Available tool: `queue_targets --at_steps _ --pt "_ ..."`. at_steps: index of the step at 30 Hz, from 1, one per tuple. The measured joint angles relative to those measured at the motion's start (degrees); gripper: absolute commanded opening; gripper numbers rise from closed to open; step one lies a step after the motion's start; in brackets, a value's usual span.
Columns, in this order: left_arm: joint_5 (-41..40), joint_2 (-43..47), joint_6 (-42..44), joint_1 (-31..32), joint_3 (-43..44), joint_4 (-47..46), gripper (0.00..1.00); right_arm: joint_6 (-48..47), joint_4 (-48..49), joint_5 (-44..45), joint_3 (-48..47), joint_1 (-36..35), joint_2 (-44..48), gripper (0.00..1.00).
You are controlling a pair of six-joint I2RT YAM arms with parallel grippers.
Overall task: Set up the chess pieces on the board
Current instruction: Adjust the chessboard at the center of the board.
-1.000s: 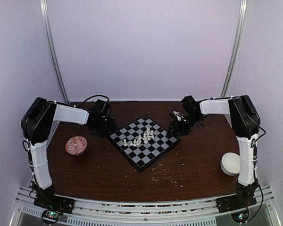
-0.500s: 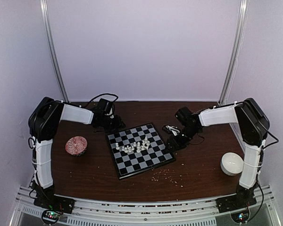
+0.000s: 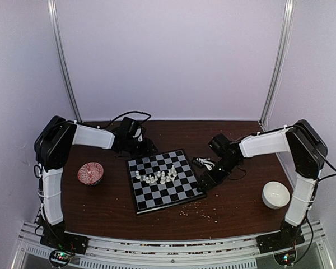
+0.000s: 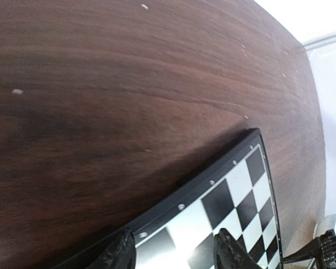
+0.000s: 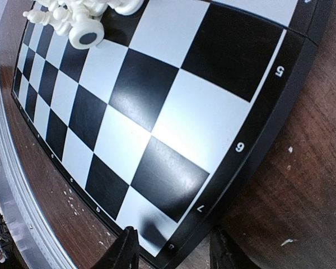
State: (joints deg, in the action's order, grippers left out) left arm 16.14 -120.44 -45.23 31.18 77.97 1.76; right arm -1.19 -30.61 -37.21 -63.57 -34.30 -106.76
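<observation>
Though tiny, cream plastic chess pieces (image 3: pixel 157 177) (rounded) on the glossy board (image 3: pixel 173 193)

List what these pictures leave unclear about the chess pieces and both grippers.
- chess pieces: in the top view they are too small to tell kinds or count. In the right wrist view the top edge cuts the cluster.
- left gripper: the left wrist view shows only fingertips at the bottom edge, so whether they pinch the board is unclear.
- right gripper: the right wrist view has the same limit.
- Top view: both grippers are hidden under their own wrists.
</observation>
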Motion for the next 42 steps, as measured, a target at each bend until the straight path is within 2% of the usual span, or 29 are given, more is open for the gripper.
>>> queue_targets --at_steps 8,12,24,34,42 --pt "-9.3 11.2 1.9 -8.4 2.6 15.2 0.57 -0.2 -0.3 0.0 0.2 -0.1 0.3 0.44" --pt "-11.5 14.9 1.8 -10.5 1.6 18.1 0.57 -0.4 -0.3 0.0 0.2 -0.1 0.3 0.44" --pt "-9.9 10.8 -0.5 -9.9 -5.9 19.2 0.54 -0.4 -0.2 -0.1 0.2 -0.1 0.3 0.45" --pt "-3.4 8.2 -1.2 -9.4 -7.7 13.6 0.51 -0.4 0.0 -1.0 0.4 -0.1 0.2 0.45" --pt "-1.8 6.9 -0.7 -6.7 -7.9 11.1 0.48 -0.4 1.8 -2.9 2.0 -0.2 0.6 0.45"
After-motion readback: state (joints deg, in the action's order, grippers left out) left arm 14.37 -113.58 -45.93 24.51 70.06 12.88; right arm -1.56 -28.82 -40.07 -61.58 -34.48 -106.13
